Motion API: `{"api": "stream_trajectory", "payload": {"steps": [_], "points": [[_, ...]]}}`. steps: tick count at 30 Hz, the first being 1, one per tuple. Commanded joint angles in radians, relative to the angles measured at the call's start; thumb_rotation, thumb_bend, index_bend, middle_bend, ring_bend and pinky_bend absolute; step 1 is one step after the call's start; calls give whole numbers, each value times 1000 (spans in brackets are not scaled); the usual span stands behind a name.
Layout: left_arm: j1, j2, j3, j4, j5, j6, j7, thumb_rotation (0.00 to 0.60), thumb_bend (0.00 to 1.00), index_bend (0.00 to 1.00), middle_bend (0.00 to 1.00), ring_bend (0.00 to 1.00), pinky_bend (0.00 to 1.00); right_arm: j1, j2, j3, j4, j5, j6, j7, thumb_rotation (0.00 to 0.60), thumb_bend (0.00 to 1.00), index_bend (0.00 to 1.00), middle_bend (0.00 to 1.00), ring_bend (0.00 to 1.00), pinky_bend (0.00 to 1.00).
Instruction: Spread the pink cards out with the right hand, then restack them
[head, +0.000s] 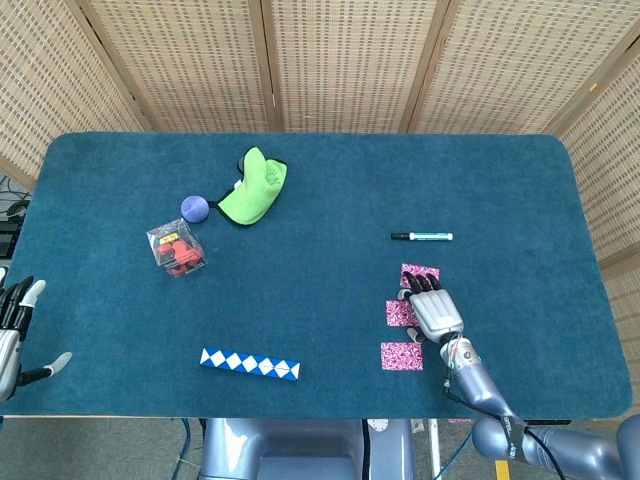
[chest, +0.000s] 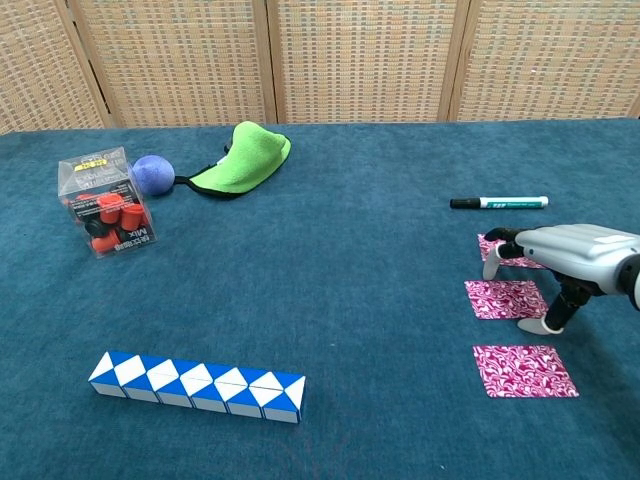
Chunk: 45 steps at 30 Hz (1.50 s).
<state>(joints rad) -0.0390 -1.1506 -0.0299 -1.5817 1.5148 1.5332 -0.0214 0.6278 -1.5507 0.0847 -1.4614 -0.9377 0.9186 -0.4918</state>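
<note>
Three pink cards (chest: 524, 369) lie apart in line near table's right front, spread done; right hand (chest: 566, 262) arched over far and middle cards, fingertips (chest: 490, 272) down, holding nothing, likely poised to drag far card back; left hand (head: 14, 325) spread, idle at table's left edge

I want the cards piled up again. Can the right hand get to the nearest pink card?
Probably yes. The right hand hovers over the middle card, and the nearest card lies flat just beside it on the table, with nothing on or around it.
</note>
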Motion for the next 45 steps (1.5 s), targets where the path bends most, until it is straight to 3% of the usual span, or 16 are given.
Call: {"api": "stream_trajectory", "payload": {"steps": [1, 30, 45], "points": [[0, 0, 0, 0, 0, 0, 0, 600, 0, 0, 0, 0, 0, 1, 0, 0, 1, 0, 1, 1, 600, 337, 470, 0, 0, 0], [0, -1, -1, 1, 0, 1, 0, 600, 0, 0, 0, 0, 0, 2, -13, 2, 28, -18, 14, 34, 600, 363, 574, 0, 0, 0], [0, -1, -1, 0, -1, 1, 1, 600, 0, 0, 0, 0, 0, -1, -10, 3, 20, -36, 25, 42, 600, 363, 575, 0, 0, 0]]}}
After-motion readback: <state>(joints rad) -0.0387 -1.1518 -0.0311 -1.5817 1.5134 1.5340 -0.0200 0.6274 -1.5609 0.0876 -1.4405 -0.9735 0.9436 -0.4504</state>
